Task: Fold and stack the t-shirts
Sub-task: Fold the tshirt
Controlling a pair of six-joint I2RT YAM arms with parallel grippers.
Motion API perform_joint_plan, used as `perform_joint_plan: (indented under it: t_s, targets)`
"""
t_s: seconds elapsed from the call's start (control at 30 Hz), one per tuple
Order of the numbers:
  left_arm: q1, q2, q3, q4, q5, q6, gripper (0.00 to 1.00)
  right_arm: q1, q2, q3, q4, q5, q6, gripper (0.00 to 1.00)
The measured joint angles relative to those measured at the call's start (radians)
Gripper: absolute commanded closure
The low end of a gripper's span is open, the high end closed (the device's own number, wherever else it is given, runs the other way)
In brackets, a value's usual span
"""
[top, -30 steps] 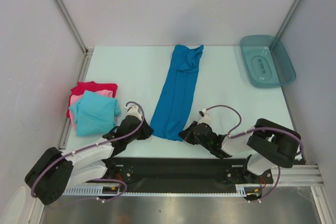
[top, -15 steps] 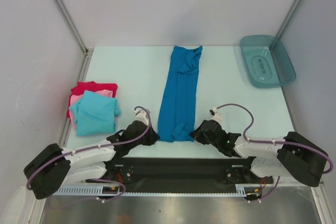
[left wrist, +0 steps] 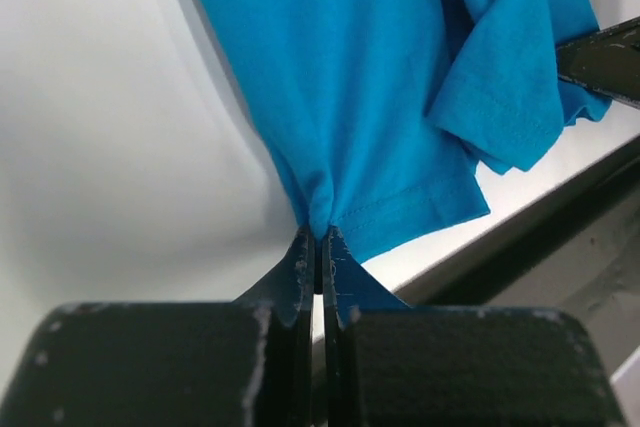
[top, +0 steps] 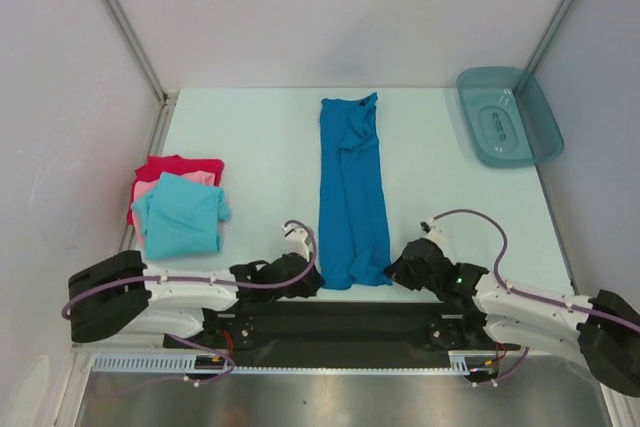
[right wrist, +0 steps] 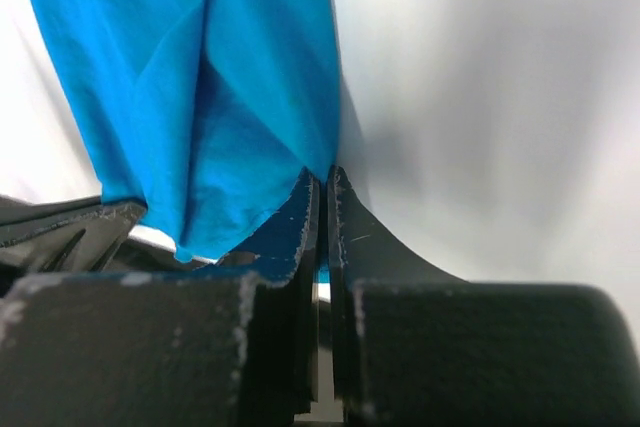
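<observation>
counter (top: 260,137): pale, smooth and flat, the widest thing in the top view.
blue shirt (top: 352,187): folded into a long narrow strip and lying flat down the middle of the counter. The collar end is far. The hem end is at the near edge, between the two arms. In the wrist views the hem rises slightly where its two corners are pinched.
turquoise shirt (top: 180,215): folded into a rough square on top of a pile at the left side of the counter, well apart from the blue shirt.
pink shirt (top: 148,189): folded, under the turquoise shirt. Only a strip shows along the pile's far edge and down its left side.
red shirt (top: 185,164): at the bottom of the pile, showing past the far edge and down the left side.
tray (top: 530,137): teal see-through plastic, at the far right corner of the counter, well apart from every shirt.
left end effector (top: 305,277): low at the near-left corner of the hem. Its fingers (left wrist: 300,267) are pressed together with blue cloth clamped between the tips.
right end effector (top: 400,272): low at the near-right corner of the hem, squeezed tight on the cloth's edge.
</observation>
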Motion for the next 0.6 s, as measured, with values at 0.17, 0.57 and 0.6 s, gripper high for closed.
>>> perform_joint_plan:
  t_s: [0.17, 0.57, 0.6]
  targets:
    - [-0.074, -0.061, 0.002, -0.081, -0.055, -0.044, 0.99, 0.028, -0.117, -0.02, -0.097, 0.003, 0.018, 1.0]
    - [-0.108, -0.235, 0.181, -0.34, -0.179, -0.044, 1.0, 0.022, -0.114, 0.089, -0.19, 0.003, -0.023, 1.0]
    - [-0.108, -0.235, 0.195, -0.348, -0.184, -0.042, 1.0, 0.019, -0.109, 0.107, -0.193, 0.003, -0.031, 1.0]
